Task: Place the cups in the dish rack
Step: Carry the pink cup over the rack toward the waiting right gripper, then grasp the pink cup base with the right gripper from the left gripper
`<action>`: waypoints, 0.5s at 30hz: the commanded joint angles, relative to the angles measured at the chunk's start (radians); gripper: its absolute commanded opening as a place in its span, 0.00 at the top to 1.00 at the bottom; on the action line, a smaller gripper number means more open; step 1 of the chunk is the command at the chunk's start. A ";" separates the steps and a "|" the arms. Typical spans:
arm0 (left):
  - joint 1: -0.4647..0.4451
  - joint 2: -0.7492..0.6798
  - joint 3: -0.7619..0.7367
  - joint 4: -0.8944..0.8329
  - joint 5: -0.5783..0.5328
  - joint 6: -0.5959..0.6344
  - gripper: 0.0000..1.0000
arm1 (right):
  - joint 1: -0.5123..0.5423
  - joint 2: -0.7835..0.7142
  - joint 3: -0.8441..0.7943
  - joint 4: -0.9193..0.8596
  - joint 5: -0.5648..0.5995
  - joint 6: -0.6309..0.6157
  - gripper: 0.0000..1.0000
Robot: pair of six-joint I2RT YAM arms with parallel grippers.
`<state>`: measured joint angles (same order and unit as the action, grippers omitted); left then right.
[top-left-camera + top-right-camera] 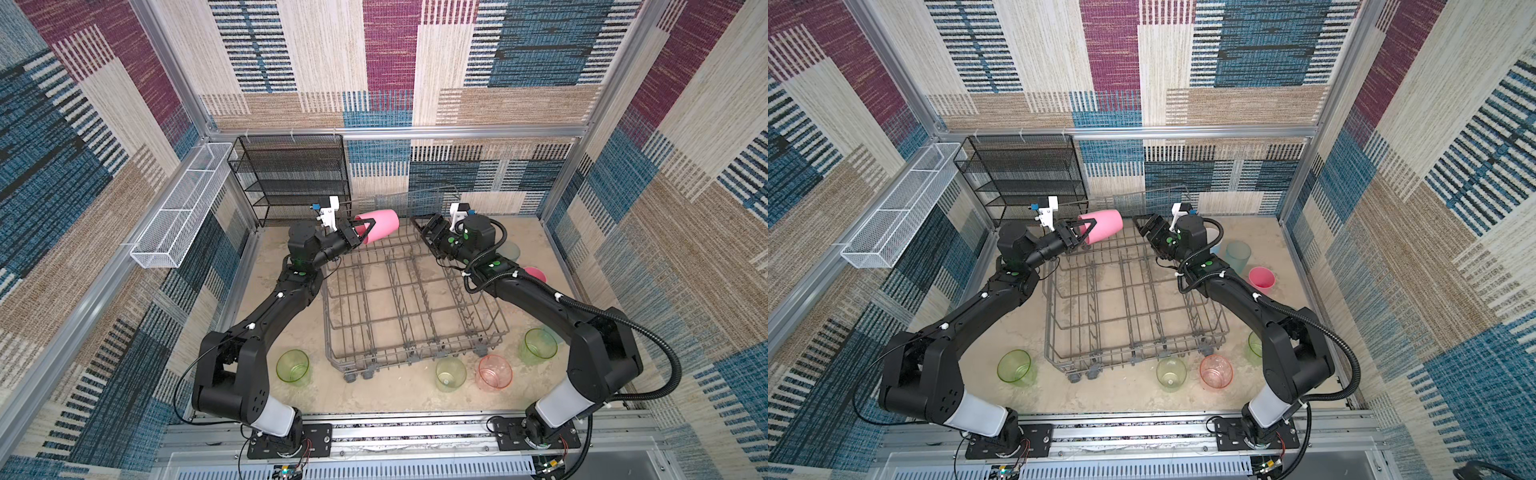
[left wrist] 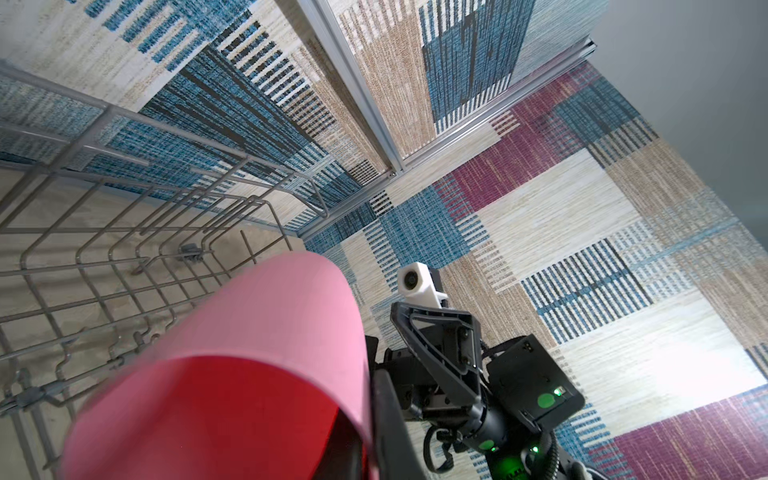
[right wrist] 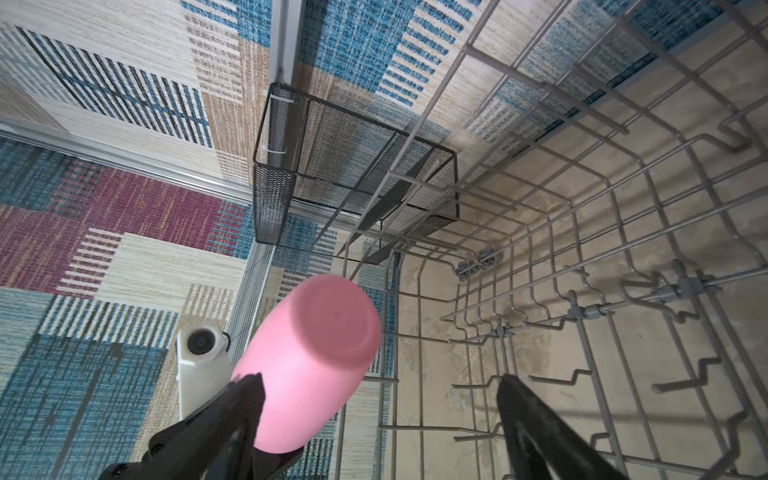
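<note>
Pink cup [image 1: 382, 224] lies sideways, rim clamped by left end effector [image 1: 367, 231].

Walls [image 1: 390, 62]: woven patchwork of blue, maroon, tan and cream blocks, many striped in dark blue or black. Counter [image 1: 395, 395]: mottled beige. Dish rack [image 1: 415, 352]: grey wire. Shelf [image 1: 291, 178]: black mesh. Basket [image 1: 183, 208]: white mesh. Pink cup [image 1: 380, 224]: opaque, plain, deeper red inside. Second pink cup [image 1: 1262, 278]: plain. Yellow-green cup [image 1: 293, 366] and orange-pink cup [image 1: 495, 372]: see-through. Teal cup [image 1: 1238, 255]: pale, translucent. Arms [image 1: 274, 307]: black, white near the base, green spots.
</note>
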<state>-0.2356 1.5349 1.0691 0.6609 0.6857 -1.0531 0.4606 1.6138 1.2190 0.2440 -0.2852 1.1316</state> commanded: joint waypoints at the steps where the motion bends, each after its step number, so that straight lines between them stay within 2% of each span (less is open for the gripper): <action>1: -0.008 0.015 -0.009 0.152 0.012 -0.082 0.97 | 0.000 0.000 -0.009 0.094 -0.019 0.103 0.09; 11: -0.057 0.063 -0.012 0.227 -0.026 -0.108 0.98 | 0.000 0.009 -0.043 0.184 0.000 0.248 0.10; 15: -0.074 0.100 0.019 0.229 -0.029 -0.102 0.98 | 0.001 0.020 -0.015 0.169 0.004 0.287 0.10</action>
<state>-0.3038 1.6215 1.0683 0.8337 0.6670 -1.1492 0.4599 1.6291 1.1851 0.3687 -0.2832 1.3617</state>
